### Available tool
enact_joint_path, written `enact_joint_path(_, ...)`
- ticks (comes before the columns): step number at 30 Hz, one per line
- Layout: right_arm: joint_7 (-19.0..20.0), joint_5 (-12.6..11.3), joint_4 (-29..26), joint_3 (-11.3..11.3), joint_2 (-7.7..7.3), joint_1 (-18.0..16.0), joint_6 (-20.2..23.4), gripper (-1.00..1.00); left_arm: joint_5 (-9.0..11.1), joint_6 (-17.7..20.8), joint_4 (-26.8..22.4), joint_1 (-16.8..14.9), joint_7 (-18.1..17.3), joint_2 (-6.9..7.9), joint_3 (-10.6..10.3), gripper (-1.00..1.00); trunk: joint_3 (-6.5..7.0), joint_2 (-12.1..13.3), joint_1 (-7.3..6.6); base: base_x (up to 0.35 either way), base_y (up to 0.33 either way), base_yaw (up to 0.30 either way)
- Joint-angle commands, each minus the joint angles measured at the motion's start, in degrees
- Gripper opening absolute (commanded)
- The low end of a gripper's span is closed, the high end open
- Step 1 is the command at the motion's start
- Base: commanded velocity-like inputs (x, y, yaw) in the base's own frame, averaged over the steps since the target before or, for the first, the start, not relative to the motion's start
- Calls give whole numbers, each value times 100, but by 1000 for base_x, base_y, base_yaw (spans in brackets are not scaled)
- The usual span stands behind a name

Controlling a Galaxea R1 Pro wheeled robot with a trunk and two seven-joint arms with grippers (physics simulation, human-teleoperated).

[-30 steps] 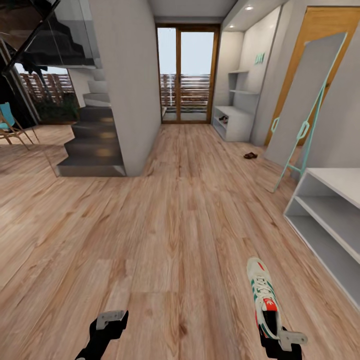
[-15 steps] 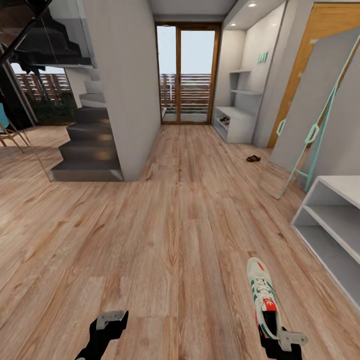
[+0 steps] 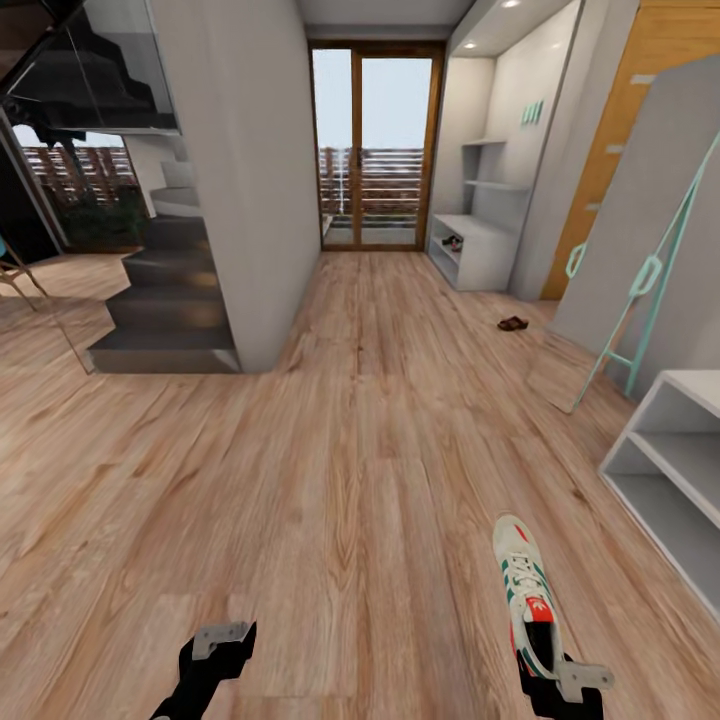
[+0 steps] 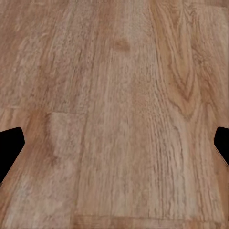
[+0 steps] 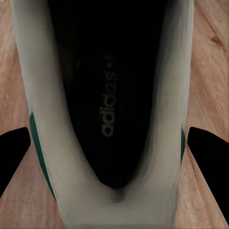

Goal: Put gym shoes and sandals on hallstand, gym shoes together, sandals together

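A white gym shoe (image 3: 526,590) with green stripes and a red-orange tongue patch hangs toe-forward over the corridor floor (image 3: 350,450). My right gripper (image 3: 548,672) is shut on its heel. In the right wrist view the shoe's dark opening (image 5: 109,95) sits between the two fingers (image 5: 14,157). My left gripper (image 3: 215,650) is open and holds nothing, with bare planks between its fingers (image 4: 9,148). One dark brown sandal (image 3: 513,323) lies on the floor far ahead at the right. The pale-grey hallstand (image 3: 480,262) stands beyond it by the glass door, with a small dark thing (image 3: 452,241) on its shelf.
A second grey open-shelf unit (image 3: 670,470) stands close on the right. A grey panel in a teal frame (image 3: 640,270) leans on the right wall. Dark stairs (image 3: 165,315) and a white pillar (image 3: 250,180) stand on the left. A glass door (image 3: 375,150) closes the corridor's far end.
The camera has rolled forward down the corridor: the right shelf unit and leaning panel slid toward the picture's right edge. Both grippers and the held shoe kept their places in the picture.
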Motion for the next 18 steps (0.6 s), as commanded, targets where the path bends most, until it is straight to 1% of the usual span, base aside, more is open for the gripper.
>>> enact_joint_path(1,-41,-22,0,48,-4,-4,-10,-100,-55,-19,0,-6,-35,-7,48,100,-5,-2,3,339,0,0)
enact_joint_path(18,-50,-25,-1,47,-9,-4,-11,-100,-59,-10,4,-5,-33,-7,48,100,-5,-2,3,339,0,0)
